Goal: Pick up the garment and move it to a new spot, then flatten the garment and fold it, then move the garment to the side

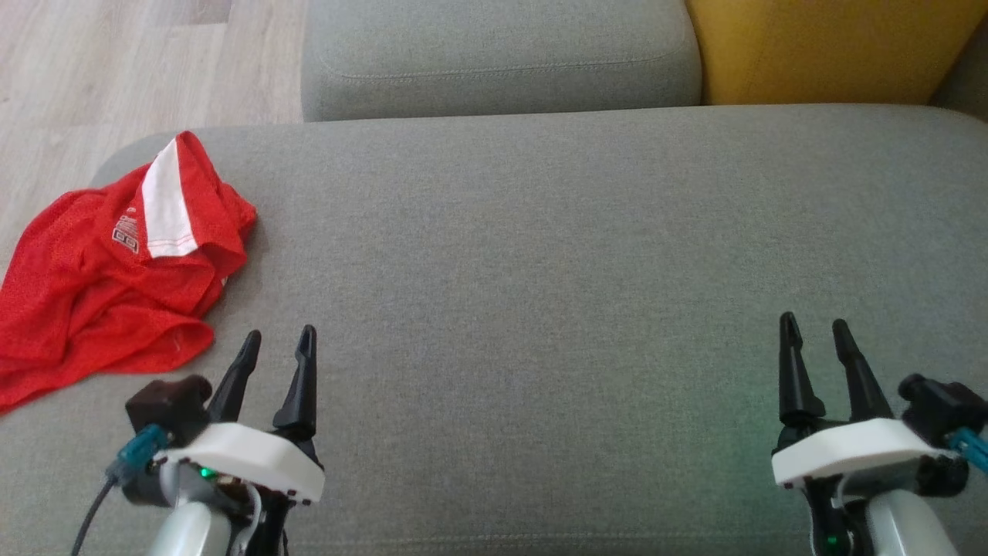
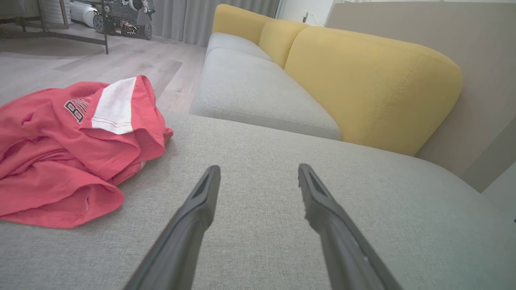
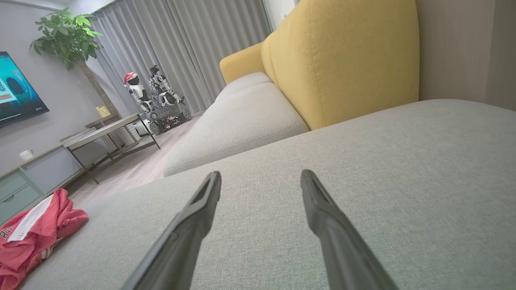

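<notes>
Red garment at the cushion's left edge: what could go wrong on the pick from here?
1. The garment is bunched at the grey cushion's rim beside the floor; a nudge from the open left claw might push it off.
2. Its folds are layered, so a pinch may catch one layer and lift it twisted.
3. The open right claw sits far across the cushion; a two-armed grab likely means a long reach.

Left tool [image 1: 279, 342] fingers spread, empty, right tool [image 1: 814, 327] likewise
</notes>
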{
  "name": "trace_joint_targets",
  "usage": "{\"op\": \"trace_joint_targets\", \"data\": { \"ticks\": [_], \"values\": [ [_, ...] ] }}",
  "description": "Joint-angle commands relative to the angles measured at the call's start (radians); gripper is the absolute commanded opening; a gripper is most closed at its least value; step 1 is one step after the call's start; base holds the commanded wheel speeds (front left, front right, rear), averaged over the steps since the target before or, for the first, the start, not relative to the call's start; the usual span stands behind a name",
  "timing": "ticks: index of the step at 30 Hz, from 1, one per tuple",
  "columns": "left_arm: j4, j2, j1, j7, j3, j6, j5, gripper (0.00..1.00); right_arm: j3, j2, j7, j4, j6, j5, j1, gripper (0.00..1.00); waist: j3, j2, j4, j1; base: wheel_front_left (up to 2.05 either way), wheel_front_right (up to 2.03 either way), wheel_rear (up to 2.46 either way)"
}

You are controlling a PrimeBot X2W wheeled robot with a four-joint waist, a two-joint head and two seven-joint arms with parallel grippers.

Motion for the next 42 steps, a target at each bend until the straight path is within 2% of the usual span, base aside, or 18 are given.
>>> {"op": "trace_joint_targets", "data": {
  "ticks": [1, 17, 32, 42],
  "values": [
    [-0.029, 0.026, -0.047, -0.017, 0.021, 0.007, 0.03, 1.0, 0.024, -0.005, -0.016, -0.029, 0.006, -0.033, -0.056, 1.0, -0.001, 0.0, 0.0, 0.0, 0.0, 0.0, 0.0],
    [0.013, 0.021, -0.046, -0.065, 0.01, 0.012, 0.18, 1.0, 0.038, 0.004, -0.063, 0.013, 0.007, -0.186, -0.056, 1.0, -0.012, 0.0, 0.002, 0.0, 0.0, 0.0, 0.0],
    [0.057, 0.003, -0.049, -0.109, 0.016, -0.007, 0.325, 1.0, 0.04, 0.015, -0.102, 0.044, 0.008, -0.293, -0.061, 1.0, -0.022, 0.0, 0.001, -0.0001, 0.0, 0.0, 0.0],
    [0.084, -0.028, -0.048, -0.116, 0.058, -0.031, 0.318, 1.0, 0.037, 0.018, -0.098, 0.06, 0.008, -0.263, -0.063, 1.0, -0.021, 0.0, 0.001, -0.0001, 0.0, 0.0, 0.0]
  ]
}}
